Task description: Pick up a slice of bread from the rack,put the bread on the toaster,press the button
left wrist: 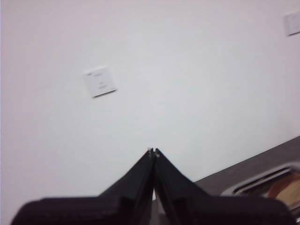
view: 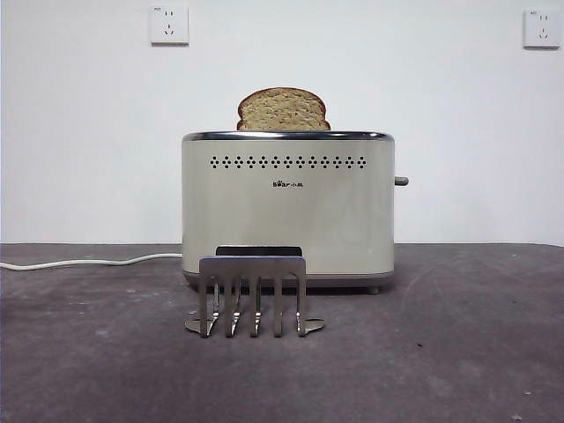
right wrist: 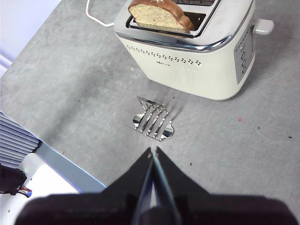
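A white cord (view: 88, 262) trails across the grey bench (view: 458, 352) at the left and runs behind the toaster (view: 287, 211). The toaster stands mid-bench, its long face with the row of holes and the logo turned to the front view. The bread (view: 283, 110) stands upright in a slot, its domed top rising above the chrome rim. Just in front of the toaster sits the rack (view: 254, 295), empty, its five prongs upright and its curled feet on the bench. At the toaster's right end the button (view: 401, 181) sticks out sideways, high on that end; in the right wrist view it looks pale rather than dark.

Neither arm shows in the front view. The left pincer (left wrist: 153, 151) has its jaws together and faces the white wall, well above the bench; a corner of the toaster and an edge of the bread show low at the side of its view. The right pincer (right wrist: 153, 151), jaws also together and holding nothing, hangs high over the bench, looking down on the rack, with the toaster and bread farther off beyond it. Two wall sockets (view: 169, 24) sit high on the wall.
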